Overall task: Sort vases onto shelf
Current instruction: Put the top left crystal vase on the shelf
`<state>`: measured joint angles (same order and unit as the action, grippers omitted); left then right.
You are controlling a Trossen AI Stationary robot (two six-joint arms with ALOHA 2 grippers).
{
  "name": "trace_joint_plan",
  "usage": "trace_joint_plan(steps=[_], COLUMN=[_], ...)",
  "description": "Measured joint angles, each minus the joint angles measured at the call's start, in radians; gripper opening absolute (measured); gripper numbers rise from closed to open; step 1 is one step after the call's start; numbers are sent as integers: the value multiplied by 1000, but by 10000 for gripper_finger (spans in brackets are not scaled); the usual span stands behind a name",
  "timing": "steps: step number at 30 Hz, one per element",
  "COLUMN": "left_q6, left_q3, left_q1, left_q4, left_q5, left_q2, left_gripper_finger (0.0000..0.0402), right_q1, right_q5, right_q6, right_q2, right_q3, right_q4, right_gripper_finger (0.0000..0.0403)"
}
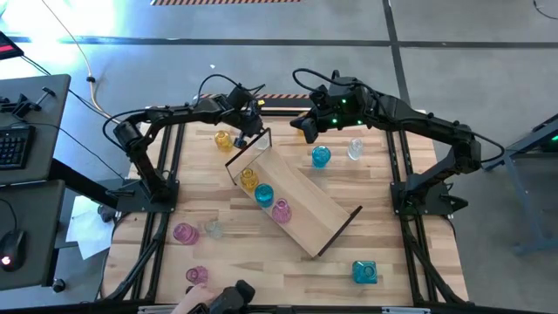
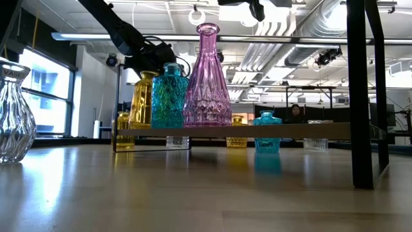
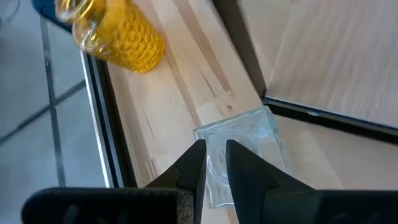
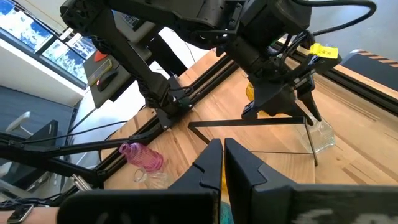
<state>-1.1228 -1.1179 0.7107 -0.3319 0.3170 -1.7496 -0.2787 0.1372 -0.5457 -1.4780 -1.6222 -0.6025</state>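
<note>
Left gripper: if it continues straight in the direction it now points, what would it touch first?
Most likely the clear square vase: the left gripper points at it, its fingers nearly shut just above the glass beside the shelf end. Whether they already touch is unclear.

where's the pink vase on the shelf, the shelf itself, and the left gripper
pink vase (image 2: pixel 206 80): low view, on its faceted body.
shelf (image 1: pixel 305 196): high view, on bare board.
left gripper (image 3: pixel 215 163): left wrist view, midway between its fingertips.
</note>
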Motion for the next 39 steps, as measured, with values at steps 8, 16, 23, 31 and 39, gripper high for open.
trace_joint_plan(steps=[8, 16, 23, 31, 39], left_q6=[21, -72, -76, -59, -57], left_q3=[1, 2, 2, 0, 0], left_q1=[8, 8, 9, 10, 10], left_q4=[-16, -22, -43, -82, -110], left_q5=[-13, -67, -73, -71, -67], left_q2=[2, 2, 1, 3, 4], left_gripper_finger=[56, 56, 68, 99, 89], right_q1=[-2, -2, -2, -2, -2], right_q5=[22, 28, 28, 28, 28], right_q6=[2, 4, 4, 8, 7], right_q2=[0, 0, 0, 0, 0], right_q3=[0, 0, 0, 0, 0], right_q4=[0, 0, 0, 0, 0], right_gripper_finger=[0, 0, 0, 0, 0])
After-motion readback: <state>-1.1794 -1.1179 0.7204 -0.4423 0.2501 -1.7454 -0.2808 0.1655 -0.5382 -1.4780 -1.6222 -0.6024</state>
